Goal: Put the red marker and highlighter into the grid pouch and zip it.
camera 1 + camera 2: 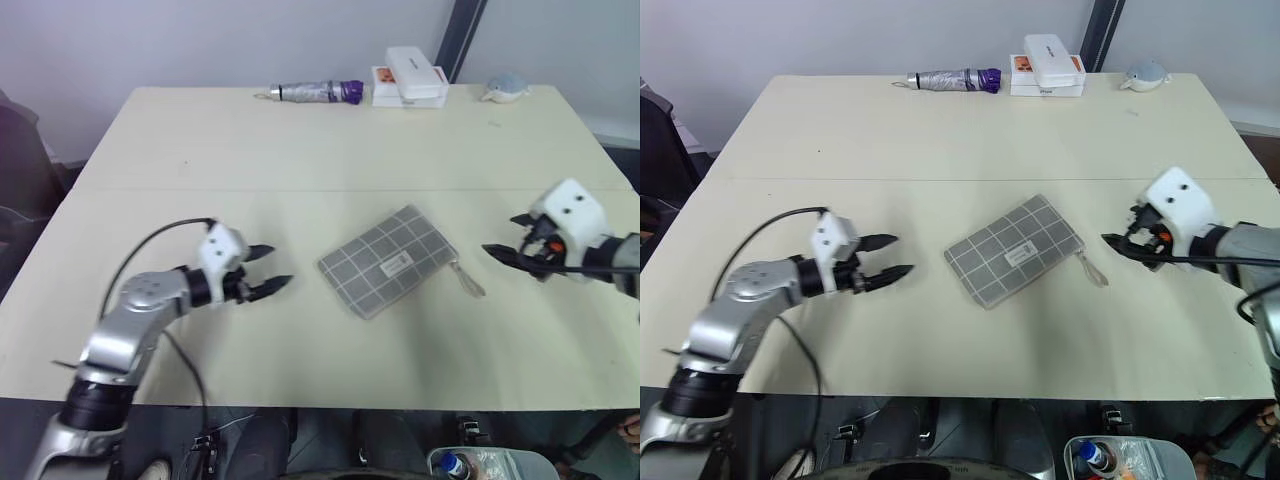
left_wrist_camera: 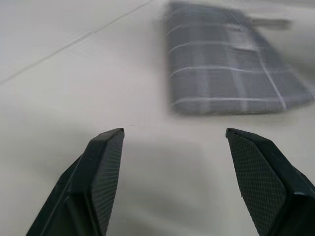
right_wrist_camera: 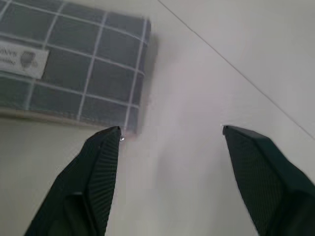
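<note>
The grid pouch [image 1: 388, 262] is lying flat mid-tabletop [image 1: 300, 150], seemingly zipped, its cord pull facing the right pincer [image 1: 510, 252]. Both pincers are standing spread and empty, the left pincer [image 1: 268, 270] just beside the pouch. Judging the job nearly finished, both arms should be clearing away without brushing the pouch.

You face a wide cream rectangular table [image 1: 300, 140] with a thin seam across its top. Behind it stands a plain pale grey wall [image 1: 200, 40], crossed at the right by a dark slanted post [image 1: 462, 35]. Dark floor [image 1: 970, 430] shows below the table's near edge.
</note>
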Motion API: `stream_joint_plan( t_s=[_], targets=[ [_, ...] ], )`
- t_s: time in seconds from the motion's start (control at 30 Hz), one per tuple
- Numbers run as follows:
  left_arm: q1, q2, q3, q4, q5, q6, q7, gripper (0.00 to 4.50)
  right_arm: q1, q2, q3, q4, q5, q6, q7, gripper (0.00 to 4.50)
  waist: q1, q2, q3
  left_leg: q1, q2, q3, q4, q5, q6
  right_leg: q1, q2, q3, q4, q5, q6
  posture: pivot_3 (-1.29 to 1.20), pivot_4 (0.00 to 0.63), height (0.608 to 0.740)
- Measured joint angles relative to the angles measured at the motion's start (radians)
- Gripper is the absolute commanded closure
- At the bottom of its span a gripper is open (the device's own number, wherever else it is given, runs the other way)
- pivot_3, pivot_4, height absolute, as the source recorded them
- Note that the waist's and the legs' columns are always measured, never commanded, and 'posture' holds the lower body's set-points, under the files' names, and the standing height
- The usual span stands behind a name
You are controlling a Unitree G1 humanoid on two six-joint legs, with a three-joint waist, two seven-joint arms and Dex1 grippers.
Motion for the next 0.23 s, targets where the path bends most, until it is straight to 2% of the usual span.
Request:
stream_joint_plan(
  t_s=[0.07,0.23],
  targets=[
    [0.030,0.028,0.085,0.001,-0.011,0.022,0.029,0.98,0.056,0.000,-0.066,0.028,0.011,-0.052,0.045,1.03,0.001,0.000,0.000,0.003,0.000,0.000,0.000,0.000,0.000,0.003,0.000,0.000,0.000,0.000,0.000,0.00,0.150,0.740],
    [0.048,0.042,0.179,0.028,-0.007,0.024,0.088,0.98,0.054,0.024,-0.125,0.145,0.040,-0.094,0.052,1.03,0.001,0.000,0.000,0.009,0.000,0.000,-0.001,0.000,0.000,0.008,-0.001,0.000,-0.001,0.000,0.000,0.00,0.150,0.740]
  ],
)
